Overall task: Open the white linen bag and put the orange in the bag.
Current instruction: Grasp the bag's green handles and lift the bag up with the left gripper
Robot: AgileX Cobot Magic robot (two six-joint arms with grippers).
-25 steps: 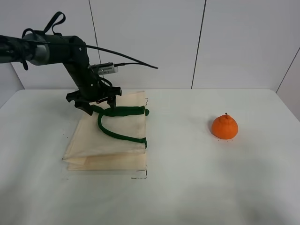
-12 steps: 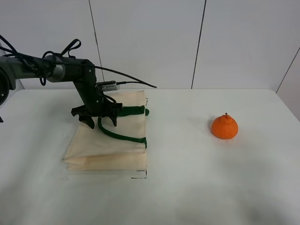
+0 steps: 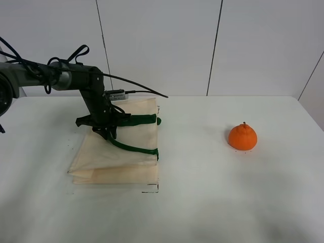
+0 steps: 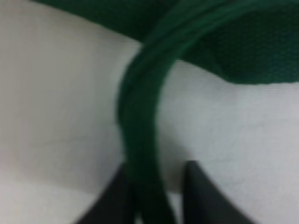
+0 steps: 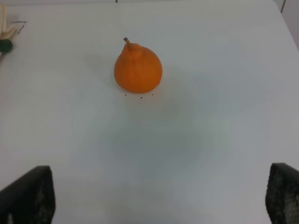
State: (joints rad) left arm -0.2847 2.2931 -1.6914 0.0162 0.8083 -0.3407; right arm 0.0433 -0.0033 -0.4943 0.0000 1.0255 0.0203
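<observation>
Left fingers (image 4: 117, 200): set close on either side of the green handle (image 4: 140, 116) of the white linen bag (image 3: 126, 157), evidently to lift its mouth open. Clamping could not be confirmed.
Right fingers (image 5: 28, 196): wide apart, empty, facing the orange (image 3: 242, 137).
Orange: upright on the counter (image 3: 202, 202), well apart from the bag.
Clearance: bare counter lay between them, so approach was judged unobstructed.

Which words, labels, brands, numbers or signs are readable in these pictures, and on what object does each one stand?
No text can be read in any view.
The white linen bag: plain fabric, no print visible.
The orange: no sticker.
The small silver part on the left arm: too small to tell whether it carries text.
The dark corner marks on the table: marks only, not letters.
</observation>
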